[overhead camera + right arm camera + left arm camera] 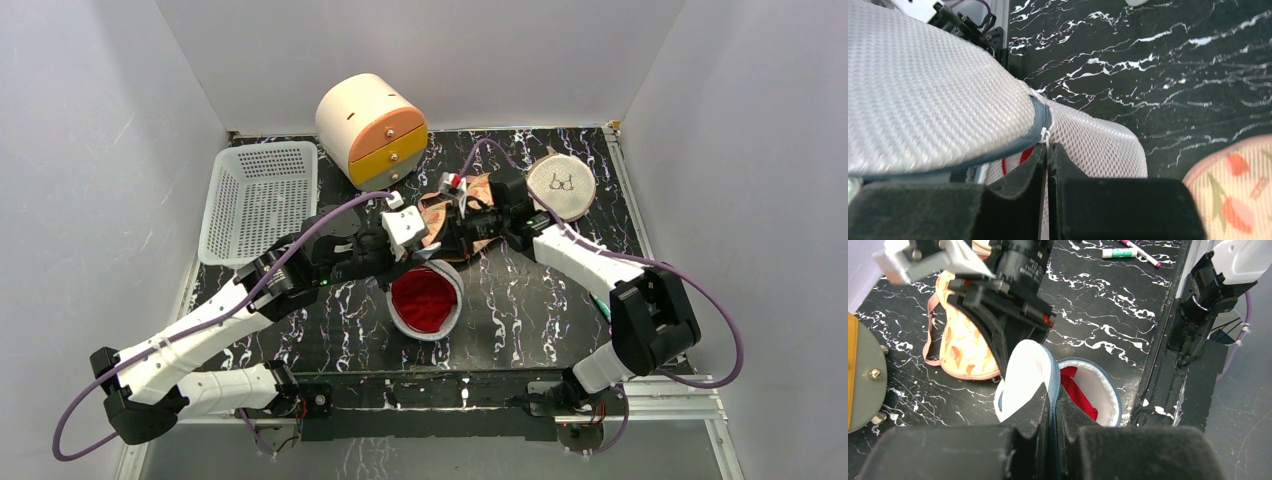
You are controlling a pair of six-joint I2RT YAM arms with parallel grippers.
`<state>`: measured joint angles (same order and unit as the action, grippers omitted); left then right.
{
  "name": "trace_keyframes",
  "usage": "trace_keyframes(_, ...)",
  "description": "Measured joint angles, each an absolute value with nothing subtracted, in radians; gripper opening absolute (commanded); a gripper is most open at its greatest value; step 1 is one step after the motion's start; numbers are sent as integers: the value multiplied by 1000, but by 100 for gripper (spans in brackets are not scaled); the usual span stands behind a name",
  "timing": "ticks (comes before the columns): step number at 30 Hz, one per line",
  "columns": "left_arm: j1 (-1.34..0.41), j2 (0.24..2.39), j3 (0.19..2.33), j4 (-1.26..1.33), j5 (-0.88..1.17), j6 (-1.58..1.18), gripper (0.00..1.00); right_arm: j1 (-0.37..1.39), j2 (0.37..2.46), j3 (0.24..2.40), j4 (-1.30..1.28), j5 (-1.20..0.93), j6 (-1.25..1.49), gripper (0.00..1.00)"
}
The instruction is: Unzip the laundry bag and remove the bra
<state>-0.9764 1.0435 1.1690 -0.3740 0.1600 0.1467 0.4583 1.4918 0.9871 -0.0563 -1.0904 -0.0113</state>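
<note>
The laundry bag (426, 333), white mesh with a blue-grey rim, lies open at mid-table. The red bra (423, 298) shows inside it. My left gripper (1053, 400) is shut on the bag's blue-grey zipper band, where the white flap (1025, 372) folds up beside the red bra (1079, 394). My right gripper (1048, 150) reaches in from the right side. It is shut on the small white zipper pull (1046, 134) at the rim of the mesh bag (923, 90). In the top view both grippers, left (407, 256) and right (438, 252), meet at the bag's far rim.
A peach patterned cloth item lies just behind the grippers. A white perforated basket (258, 198) stands at back left, with a cream drawer unit (372, 130) to the right of it. A beige round pouch (561, 185) lies at back right. Markers (1120, 251) lie near the right arm's base.
</note>
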Motion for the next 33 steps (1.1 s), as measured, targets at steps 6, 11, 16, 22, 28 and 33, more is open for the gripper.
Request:
trace_keyframes(6,-976,1042,1166,-370,171,129,0,523,1533,1000,-19,-1068,-101,9)
trace_keyframes(11,-976,1034,1154,-361,151,109,0,519,1544,1006,3,-1005,-75,25)
trace_keyframes(16,-977,1019,1147,-324,68,51,0,461,1505,956,2,-835,93,79)
trace_keyframes(22,-977,998,1099,-295,-66,-66,0,398,1250,793,-104,-627,306,98)
trace_keyframes(28,-977,997,1068,-295,-147,-166,0,399,1116,798,-260,-530,400,98)
trace_keyframes(33,-977,1003,1068,-294,-179,-228,0,445,1115,794,-357,-508,498,98)
